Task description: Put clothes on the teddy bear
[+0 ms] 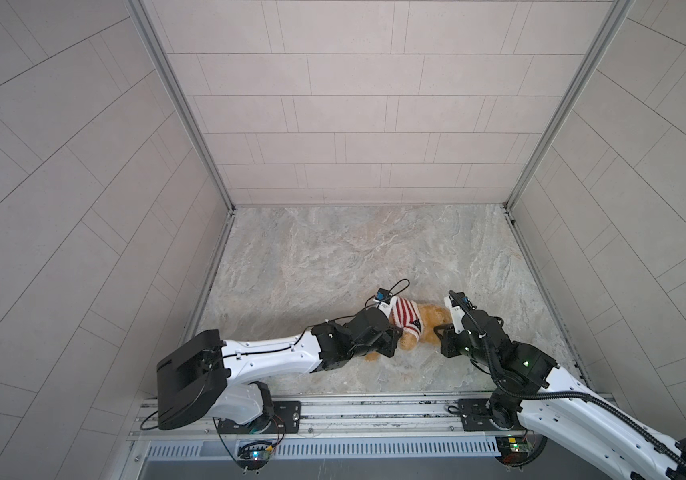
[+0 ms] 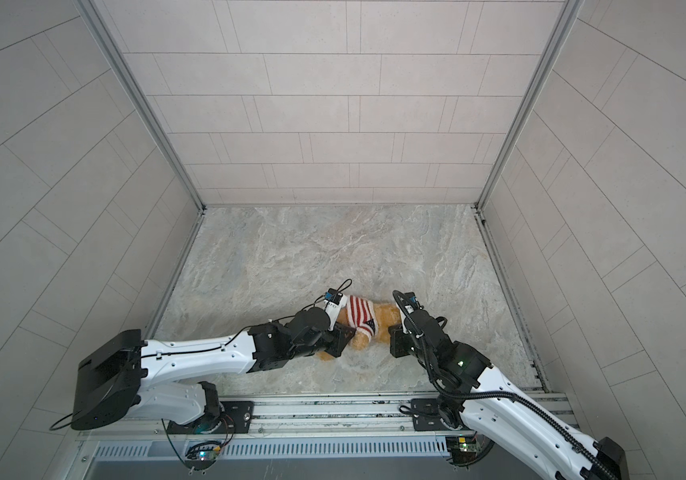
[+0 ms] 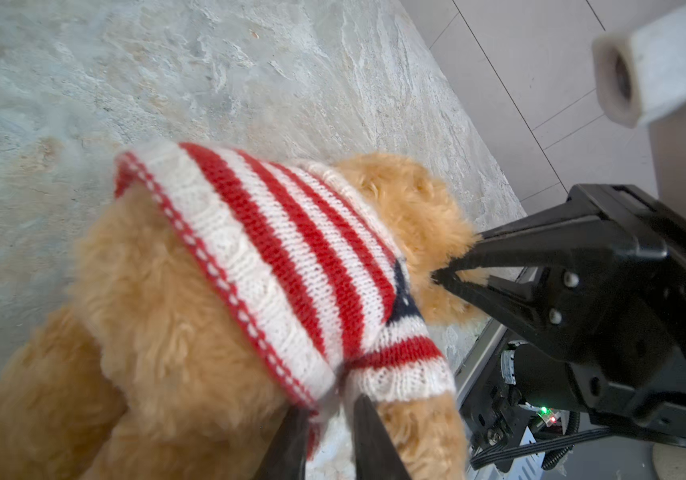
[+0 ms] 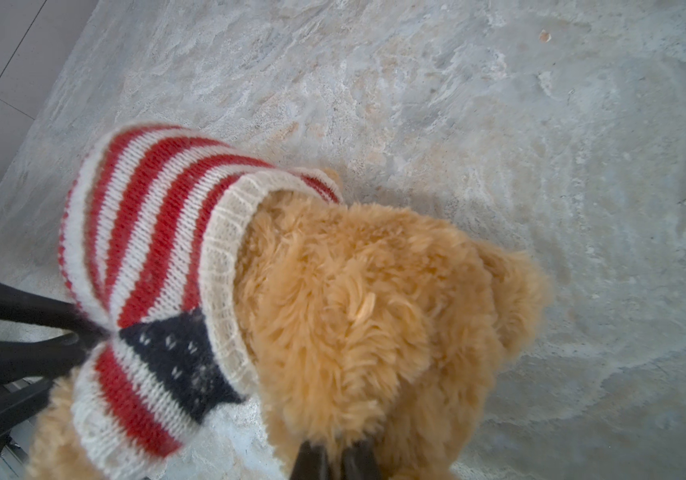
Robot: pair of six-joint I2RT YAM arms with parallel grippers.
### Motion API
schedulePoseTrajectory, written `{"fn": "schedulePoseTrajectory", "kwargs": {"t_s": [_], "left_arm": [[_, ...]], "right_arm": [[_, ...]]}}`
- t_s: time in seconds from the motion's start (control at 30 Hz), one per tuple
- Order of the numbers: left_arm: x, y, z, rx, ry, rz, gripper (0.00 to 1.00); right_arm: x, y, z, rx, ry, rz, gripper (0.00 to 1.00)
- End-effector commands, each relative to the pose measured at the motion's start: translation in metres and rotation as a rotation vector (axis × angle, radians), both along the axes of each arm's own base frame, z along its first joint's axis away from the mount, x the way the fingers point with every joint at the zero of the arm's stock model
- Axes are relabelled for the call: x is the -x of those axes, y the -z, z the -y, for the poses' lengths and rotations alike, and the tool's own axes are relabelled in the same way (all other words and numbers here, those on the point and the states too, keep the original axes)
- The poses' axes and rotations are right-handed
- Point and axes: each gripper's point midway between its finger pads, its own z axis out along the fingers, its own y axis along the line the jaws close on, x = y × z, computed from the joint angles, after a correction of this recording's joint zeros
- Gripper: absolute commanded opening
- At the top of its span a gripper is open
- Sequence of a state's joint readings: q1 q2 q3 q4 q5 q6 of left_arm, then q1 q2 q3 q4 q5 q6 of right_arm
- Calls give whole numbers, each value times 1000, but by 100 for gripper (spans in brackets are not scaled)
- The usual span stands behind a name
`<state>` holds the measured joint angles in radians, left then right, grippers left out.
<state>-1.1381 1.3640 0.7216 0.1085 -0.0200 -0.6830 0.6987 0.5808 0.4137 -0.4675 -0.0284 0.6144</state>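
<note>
Nips the hem of the striped sweater (image 3: 291,257) in the left gripper (image 3: 329,411) — clamps head fur of the teddy bear (image 4: 374,311) in the right gripper (image 3: 443,275).

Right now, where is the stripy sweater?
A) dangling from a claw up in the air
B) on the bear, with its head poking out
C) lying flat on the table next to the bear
B: the sweater wraps around the teddy bear, whose fluffy head sticks out through the cream collar.
</note>
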Motion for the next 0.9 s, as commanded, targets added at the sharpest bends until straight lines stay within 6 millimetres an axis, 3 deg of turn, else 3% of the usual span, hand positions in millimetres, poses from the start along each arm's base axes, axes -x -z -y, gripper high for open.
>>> {"fn": "schedulePoseTrajectory", "kwargs": {"t_s": [0.0, 0.33, 0.53, 0.7, 0.87], "left_arm": [[-9, -1, -8, -5, -51, 18, 24], [-15, -8, 7, -18, -30, 40, 27], [-17, -2, 1, -37, -50, 38, 14], [-16, 2, -16, -27, -76, 30, 1], [-20, 17, -48, -20, -133, 1, 0]], "right_arm": [[-5, -14, -1, -31, 25, 37, 0], [-6, -15, -2, -34, 24, 40, 0], [-5, -16, 4, -20, 36, 49, 0], [-5, -17, 7, 1, 39, 54, 0], [-5, -17, 11, 16, 49, 61, 0]]}}
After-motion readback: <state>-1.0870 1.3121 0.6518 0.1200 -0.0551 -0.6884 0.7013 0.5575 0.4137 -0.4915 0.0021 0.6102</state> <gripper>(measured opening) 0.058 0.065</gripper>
